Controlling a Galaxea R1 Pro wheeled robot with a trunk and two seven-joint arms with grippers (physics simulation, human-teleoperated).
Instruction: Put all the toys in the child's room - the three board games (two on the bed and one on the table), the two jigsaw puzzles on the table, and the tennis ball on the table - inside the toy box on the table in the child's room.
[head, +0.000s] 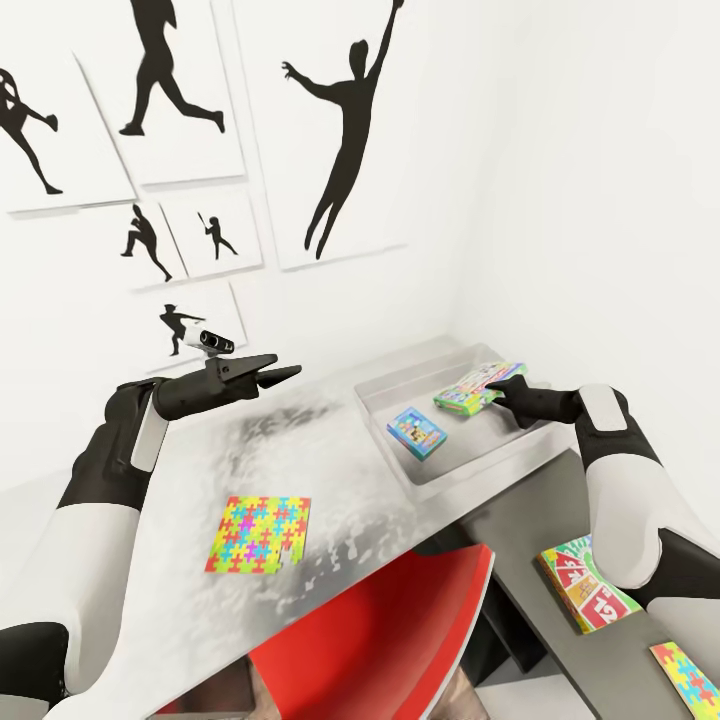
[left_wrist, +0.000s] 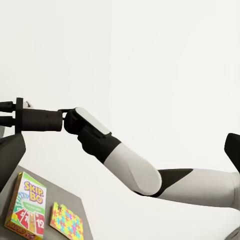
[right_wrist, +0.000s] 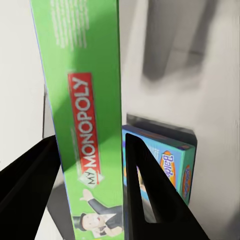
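The right gripper (head: 503, 392) is pinching the green board game (head: 478, 389) over the toy box (head: 395, 389); the left gripper (head: 285, 372) is hanging spread, empty.

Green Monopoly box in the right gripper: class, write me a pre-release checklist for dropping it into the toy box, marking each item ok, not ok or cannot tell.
1. Right gripper grips the green Monopoly box: ok; a finger sits either side in the right wrist view.
2. Box above the toy box: ok.
3. Blue board game already inside, clear of the drop spot: cannot tell; it lies close underneath.
4. Left gripper out of the way: ok, over the table.
5. Everything else packed: not ok; jigsaw puzzle and Skip-Bo game remain outside.
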